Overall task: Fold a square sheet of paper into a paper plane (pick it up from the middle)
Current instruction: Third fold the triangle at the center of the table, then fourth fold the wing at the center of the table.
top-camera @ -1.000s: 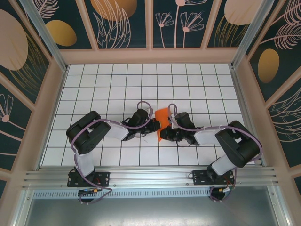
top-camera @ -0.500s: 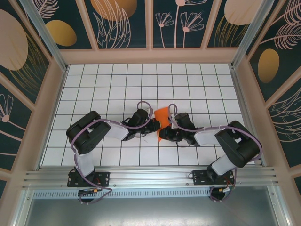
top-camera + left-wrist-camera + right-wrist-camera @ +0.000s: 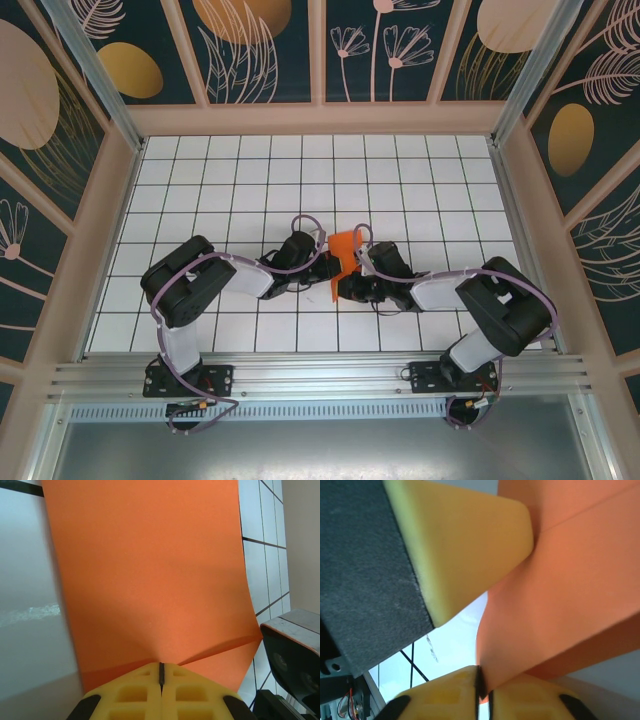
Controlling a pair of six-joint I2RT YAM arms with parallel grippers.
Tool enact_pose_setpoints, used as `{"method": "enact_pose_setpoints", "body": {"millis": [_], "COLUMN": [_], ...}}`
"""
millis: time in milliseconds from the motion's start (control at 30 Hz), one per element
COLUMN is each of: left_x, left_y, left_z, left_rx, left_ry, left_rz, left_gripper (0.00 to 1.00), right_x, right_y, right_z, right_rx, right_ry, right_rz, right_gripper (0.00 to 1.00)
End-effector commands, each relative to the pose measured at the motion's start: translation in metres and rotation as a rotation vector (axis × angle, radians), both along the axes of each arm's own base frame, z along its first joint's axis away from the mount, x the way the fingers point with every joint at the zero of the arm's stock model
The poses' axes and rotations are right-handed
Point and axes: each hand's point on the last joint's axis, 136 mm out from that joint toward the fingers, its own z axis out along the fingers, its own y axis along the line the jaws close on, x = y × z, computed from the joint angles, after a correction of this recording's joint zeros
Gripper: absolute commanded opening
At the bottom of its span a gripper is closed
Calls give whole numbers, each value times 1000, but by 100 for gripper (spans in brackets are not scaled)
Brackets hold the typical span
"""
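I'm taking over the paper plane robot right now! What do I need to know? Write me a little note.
Left tool: shut, pinching the square sheet of paper at one edge.
Right tool: partly open around the same sheet at another edge.
Paper: held up between the two tools near the middle of the table, bent rather than flat. A crease shows in both wrist views.
Done: sheet picked up, folding begun.
Left: the rest of the folds. It is not a pointed plane yet.
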Motion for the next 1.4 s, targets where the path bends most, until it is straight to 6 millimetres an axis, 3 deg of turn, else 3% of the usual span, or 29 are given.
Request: {"method": "enact_pose_setpoints", "body": {"millis": [0,100,333,500,767,933,1200,1300,1367], "left_x": [4,5,3,3,3,3,3,5,7], "left_y": [-1,0,1,2,1,2,-1,0,1], "left_z": [6,6,3,-1,-1,-2,-1,4,11], "left_rx": [-19,-18,-3,15,17,22,23,37,53], "left_ry": [-11,-13,-14,-18,-19,-19,-22,-38,-63], "left_rz": [6,7,0,-6,-16,-18,-28,-30,-33], "left_gripper": [3,3,3,3,3,3,4,9,17], "right_x": [0,2,8,27,56,72,75,76,77], "right_y": [0,1,-6,-26,-36,-43,-38,-41,-41], "right_z": [-3,0,12,25,28,27,17,14,13], "right_rx": [-17,-10,-17,8,33,20,18,-10,-20], "right_ry": [-1,-3,-23,-30,-26,-31,2,12,23], "right_rz": [-2,-10,-56,-137,-144,-140,-93,-109,-117], "right_gripper": [11,9,29,43,44,42,21,14,8]}}
